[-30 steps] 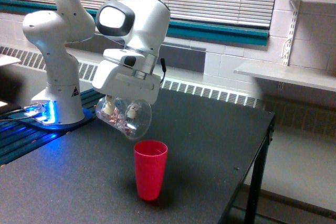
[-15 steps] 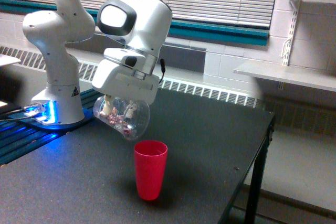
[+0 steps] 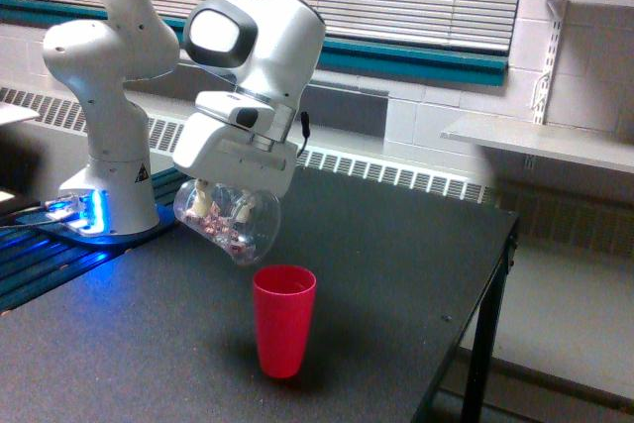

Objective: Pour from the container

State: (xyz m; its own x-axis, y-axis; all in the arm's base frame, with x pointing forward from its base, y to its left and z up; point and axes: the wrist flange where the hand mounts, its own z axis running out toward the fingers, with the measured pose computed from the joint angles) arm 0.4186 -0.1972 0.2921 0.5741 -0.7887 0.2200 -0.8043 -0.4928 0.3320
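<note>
The container (image 3: 230, 222), a clear plastic cup with pinkish-red and white bits inside, hangs tilted in the air with its wide rim pointing down and toward the exterior view's right. My gripper (image 3: 220, 203) is shut on it, under the white hand of the arm. The rim's low edge sits just above and to the left of a red plastic cup (image 3: 283, 320), which stands upright on the black table (image 3: 396, 274). The bits lie along the lower side of the clear cup. My fingers are mostly hidden by the hand and the cup.
The arm's white base (image 3: 104, 160) stands at the table's back left beside a blue-lit strip (image 3: 59, 220). The table's edge (image 3: 495, 294) drops off at the exterior view's right. A shelf (image 3: 540, 141) juts from the wall behind.
The gripper and the clear cup have shifted slightly to the exterior view's left and up. The red cup has not moved.
</note>
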